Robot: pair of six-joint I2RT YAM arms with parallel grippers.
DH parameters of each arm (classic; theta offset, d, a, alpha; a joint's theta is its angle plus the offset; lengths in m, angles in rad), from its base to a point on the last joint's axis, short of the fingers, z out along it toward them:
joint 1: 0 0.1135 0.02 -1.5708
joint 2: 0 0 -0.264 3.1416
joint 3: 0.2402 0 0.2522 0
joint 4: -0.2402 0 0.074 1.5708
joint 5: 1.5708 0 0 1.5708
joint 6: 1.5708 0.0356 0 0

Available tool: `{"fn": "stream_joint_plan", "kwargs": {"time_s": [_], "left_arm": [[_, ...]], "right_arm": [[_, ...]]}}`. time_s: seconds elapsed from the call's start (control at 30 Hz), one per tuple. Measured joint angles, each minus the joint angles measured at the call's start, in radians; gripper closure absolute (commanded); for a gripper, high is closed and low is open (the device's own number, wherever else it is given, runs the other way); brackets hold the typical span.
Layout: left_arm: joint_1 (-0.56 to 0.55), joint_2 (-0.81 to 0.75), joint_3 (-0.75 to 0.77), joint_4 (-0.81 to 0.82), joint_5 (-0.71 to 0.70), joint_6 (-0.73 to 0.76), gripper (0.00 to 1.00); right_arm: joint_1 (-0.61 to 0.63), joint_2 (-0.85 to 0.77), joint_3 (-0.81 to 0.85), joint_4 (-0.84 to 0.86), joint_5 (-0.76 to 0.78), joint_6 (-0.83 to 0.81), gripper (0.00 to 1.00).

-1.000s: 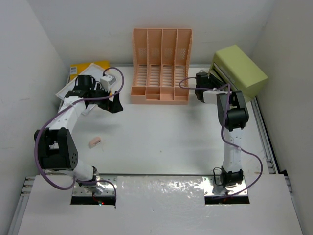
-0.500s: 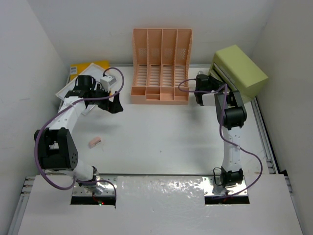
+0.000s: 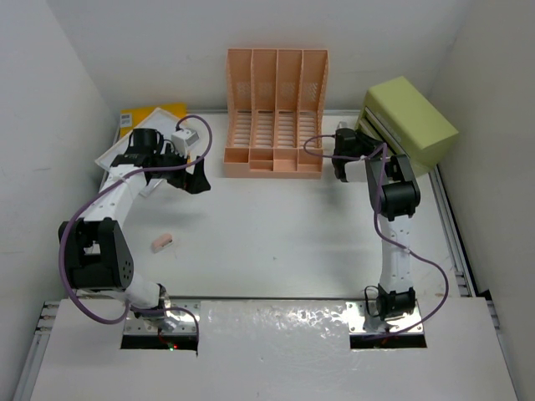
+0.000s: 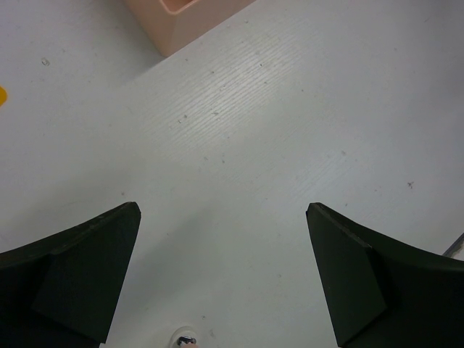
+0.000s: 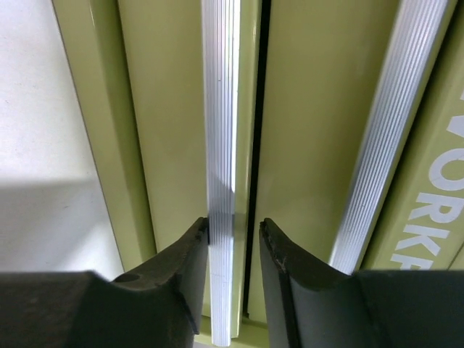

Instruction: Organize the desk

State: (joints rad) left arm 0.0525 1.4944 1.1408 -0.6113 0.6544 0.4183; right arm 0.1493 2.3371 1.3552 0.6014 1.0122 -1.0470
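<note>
The white desk [image 3: 276,234] holds a peach file rack [image 3: 276,113] at the back and a lime-green drawer box [image 3: 410,121] at the back right. My right gripper [image 3: 355,140] is at the box's front. In the right wrist view my right gripper [image 5: 234,225] is closing on a ribbed silver drawer handle [image 5: 220,109] and the green lip beside it. My left gripper [image 3: 198,180] is open and empty, hovering over bare desk [image 4: 254,145] left of the rack. In the left wrist view my left gripper [image 4: 223,217] has its jaws wide apart.
A small pink stapler [image 3: 161,242] lies on the desk at the near left. A yellow book [image 3: 159,114] and white papers [image 3: 113,154] lie at the far left corner. The rack's corner [image 4: 181,22] shows at the top of the left wrist view. Walls close in on both sides.
My right arm has shifted slightly, bringing its gripper a little away from the drawer box front. The left arm has not moved.
</note>
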Motion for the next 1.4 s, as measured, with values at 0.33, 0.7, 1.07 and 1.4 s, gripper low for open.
{"fn": "stream_joint_plan", "kwargs": {"time_s": [0.33,0.7,1.07,1.4], "left_arm": [[0.0,0.0,0.0,0.0,-0.004,0.0,0.0],[0.0,0.0,0.013,-0.004,-0.006,0.0,0.0],[0.0,0.0,0.017,-0.008,-0.006,0.004,0.0],[0.0,0.0,0.017,-0.011,-0.006,0.011,0.0]], "right_arm": [[-0.013,0.012,0.0,0.011,-0.001,0.0,0.96],[-0.009,0.012,-0.007,0.024,0.005,0.006,1.0],[0.007,0.003,-0.047,0.079,0.002,0.002,1.0],[0.035,-0.009,-0.068,0.079,0.032,0.022,1.0]]}}
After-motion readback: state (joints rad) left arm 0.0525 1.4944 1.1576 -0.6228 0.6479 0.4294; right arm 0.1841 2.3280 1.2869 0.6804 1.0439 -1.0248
